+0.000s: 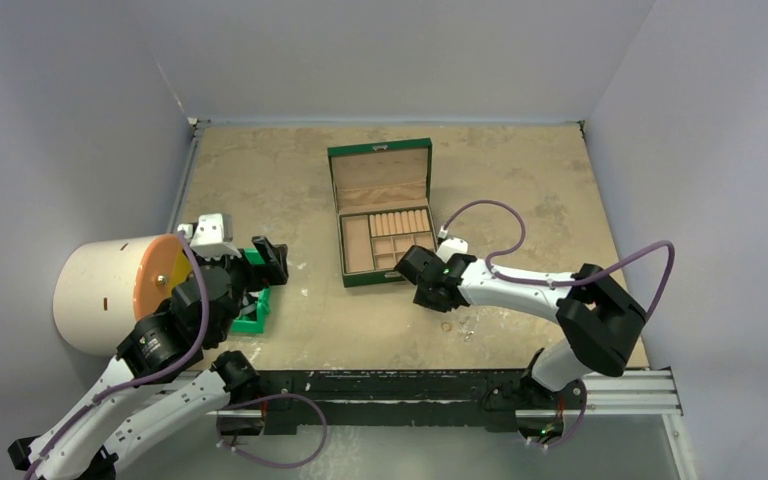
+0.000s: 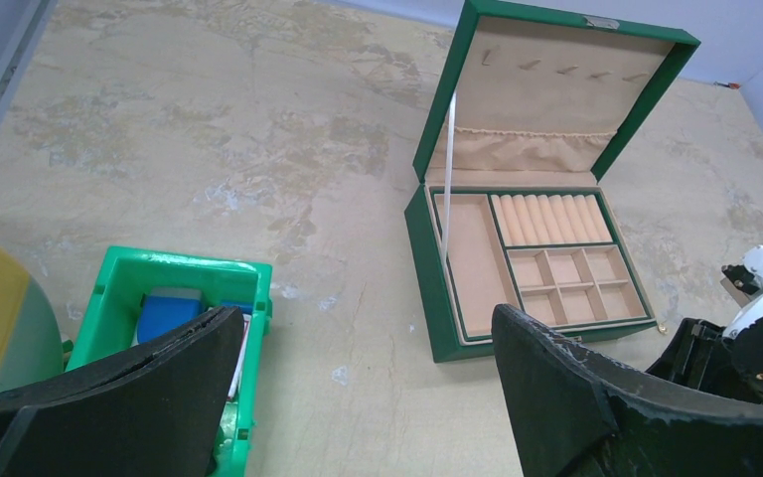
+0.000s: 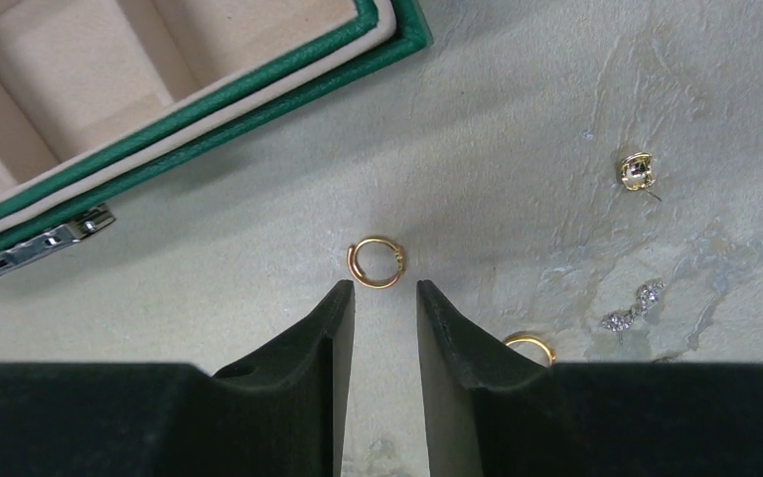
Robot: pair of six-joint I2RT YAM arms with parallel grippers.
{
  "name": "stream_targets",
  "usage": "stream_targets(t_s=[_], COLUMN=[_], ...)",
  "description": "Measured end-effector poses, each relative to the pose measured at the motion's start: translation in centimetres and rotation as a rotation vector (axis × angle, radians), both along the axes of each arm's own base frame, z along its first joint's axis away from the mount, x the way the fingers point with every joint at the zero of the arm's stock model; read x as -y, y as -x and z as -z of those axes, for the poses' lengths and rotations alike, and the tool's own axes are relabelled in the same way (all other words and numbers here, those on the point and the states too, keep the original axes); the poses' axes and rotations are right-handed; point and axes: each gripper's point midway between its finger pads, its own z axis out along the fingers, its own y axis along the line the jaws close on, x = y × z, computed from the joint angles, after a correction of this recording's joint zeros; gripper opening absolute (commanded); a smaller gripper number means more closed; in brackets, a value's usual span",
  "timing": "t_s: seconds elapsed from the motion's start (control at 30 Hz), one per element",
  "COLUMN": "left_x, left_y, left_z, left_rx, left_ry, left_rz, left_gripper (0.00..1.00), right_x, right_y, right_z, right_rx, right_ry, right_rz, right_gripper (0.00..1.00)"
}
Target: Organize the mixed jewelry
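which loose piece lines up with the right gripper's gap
The full gold hoop ahead of the right gripper; the half-hidden ring, stud and sparkly piece lie aside.

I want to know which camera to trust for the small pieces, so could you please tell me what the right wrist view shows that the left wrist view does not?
Only the right wrist view: a gold ring just ahead of the right gripper, a gold stud, a sparkly silver piece, and a second gold ring half hidden by that gripper. Only the left wrist view: the green bin, the box's open lid and its cushion rolls. Both: the green box and the table.
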Motion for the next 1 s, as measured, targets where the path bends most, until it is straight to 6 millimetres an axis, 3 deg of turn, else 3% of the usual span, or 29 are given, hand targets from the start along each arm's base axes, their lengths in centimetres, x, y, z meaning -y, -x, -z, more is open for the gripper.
stream_targets(t_s=[1.0], left_x=[0.1], left_y=[-0.1], left_z=[0.1], left_rx=[-0.004], left_ry=[-0.004], left_rz=[0.000], left_gripper=[0.96], right_x=[0.6], right_y=[0.2], right_z=[1.9], right_rx=[-0.024], right_ry=[0.045], right_rz=[0.008], right_gripper=[0.18])
